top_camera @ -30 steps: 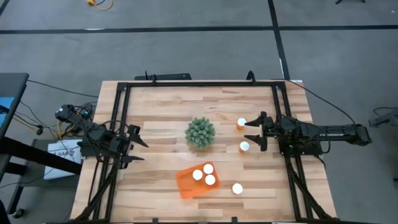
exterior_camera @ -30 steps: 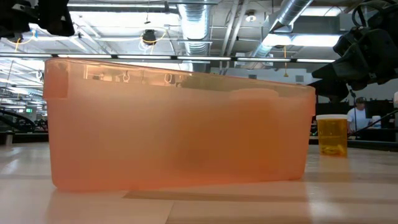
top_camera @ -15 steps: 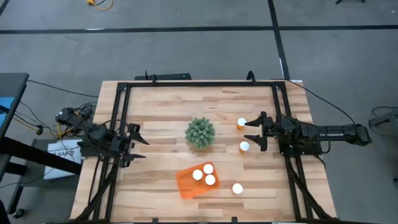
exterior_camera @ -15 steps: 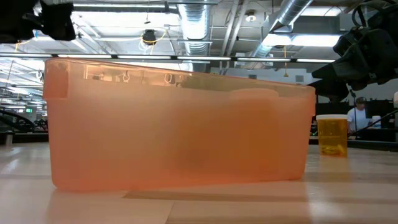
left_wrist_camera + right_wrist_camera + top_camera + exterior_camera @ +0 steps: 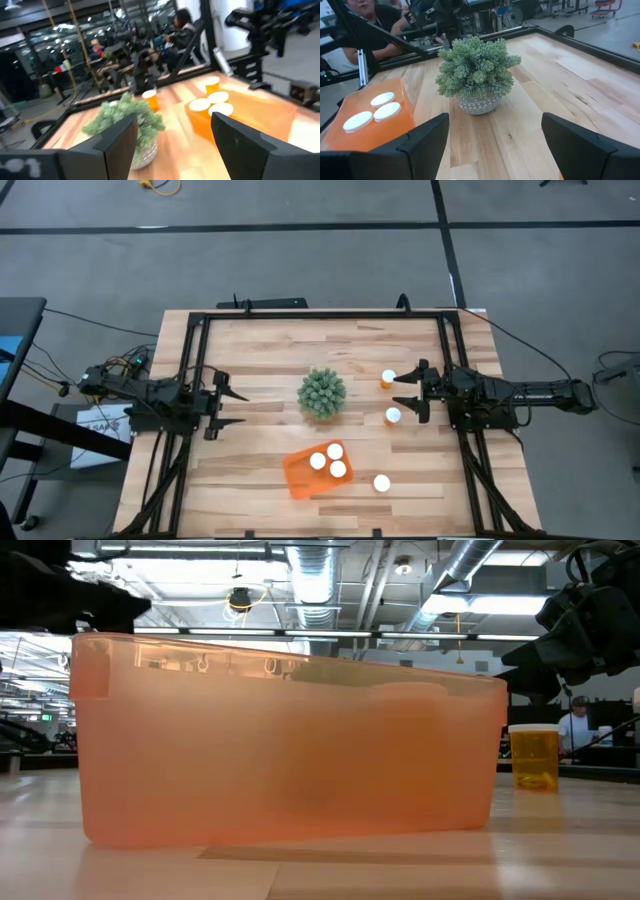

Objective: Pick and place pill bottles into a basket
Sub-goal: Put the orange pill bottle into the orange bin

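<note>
The orange basket (image 5: 312, 471) lies on the table's near middle and holds three white-capped pill bottles (image 5: 330, 461). It also shows in the low view (image 5: 290, 750) and in both wrist views (image 5: 240, 117) (image 5: 370, 122). Three more bottles stand upright on the wood: two (image 5: 388, 378) (image 5: 393, 416) by my right gripper and one (image 5: 381, 482) right of the basket. My right gripper (image 5: 403, 394) is open and empty, its fingertips between those two bottles. My left gripper (image 5: 236, 409) is open and empty at the table's left, pointing toward the green plant (image 5: 322, 393).
The potted green plant (image 5: 477, 70) stands mid-table between the two grippers. A black metal frame (image 5: 320, 314) runs around the tabletop. People sit at desks beyond the table (image 5: 180, 27). Bare wood lies left of the basket and along the far edge.
My left gripper has swung and reached a little toward the table's right, toward the plant, and now points level across the table. The bottles, the basket and my right arm have kept still.
</note>
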### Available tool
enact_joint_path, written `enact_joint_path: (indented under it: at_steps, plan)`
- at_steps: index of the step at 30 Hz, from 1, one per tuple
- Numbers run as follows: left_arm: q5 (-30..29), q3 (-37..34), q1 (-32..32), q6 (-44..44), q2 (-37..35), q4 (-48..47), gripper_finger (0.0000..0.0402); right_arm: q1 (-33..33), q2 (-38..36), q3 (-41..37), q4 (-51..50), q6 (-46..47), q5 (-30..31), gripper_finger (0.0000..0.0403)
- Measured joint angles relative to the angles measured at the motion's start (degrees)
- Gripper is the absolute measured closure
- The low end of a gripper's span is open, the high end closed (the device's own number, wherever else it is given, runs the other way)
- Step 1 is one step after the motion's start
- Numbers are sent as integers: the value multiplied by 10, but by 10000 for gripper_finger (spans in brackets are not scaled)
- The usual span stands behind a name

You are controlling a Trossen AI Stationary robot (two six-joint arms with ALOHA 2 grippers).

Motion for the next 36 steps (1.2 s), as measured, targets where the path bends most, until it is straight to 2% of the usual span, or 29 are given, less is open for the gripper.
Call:
enact_joint_path:
  at_steps: [8, 13, 36]
  plan:
    - [-1, 0, 54, -20, 43, 0, 159, 0, 0, 0, 0, 0, 0, 92]
    - [-9, -1, 70, -73, 70, 0, 159, 0, 0, 0, 0, 0, 0, 92]
    - [-10, -1, 72, -68, 88, 0, 159, 0, 0, 0, 1, 0, 0, 92]
